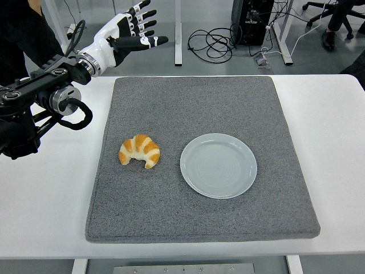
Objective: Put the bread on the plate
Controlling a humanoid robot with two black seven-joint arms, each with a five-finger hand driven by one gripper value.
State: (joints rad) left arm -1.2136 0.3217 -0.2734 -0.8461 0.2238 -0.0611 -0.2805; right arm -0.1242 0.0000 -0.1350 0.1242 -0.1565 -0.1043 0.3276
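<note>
A golden croissant (140, 151) lies on the grey mat (199, 103), left of centre. Just to its right sits an empty pale blue-grey plate (218, 165). My left hand (134, 31) is raised high over the mat's far left corner, well beyond the croissant, its white-and-black fingers spread and holding nothing. The black left arm (40, 108) comes in from the left edge. My right arm does not show.
The mat covers most of the white table (331, 125). Beyond the far edge are table legs, coiled cables (214, 43) and a black computer case on the floor. A person in dark clothing stands at the top left.
</note>
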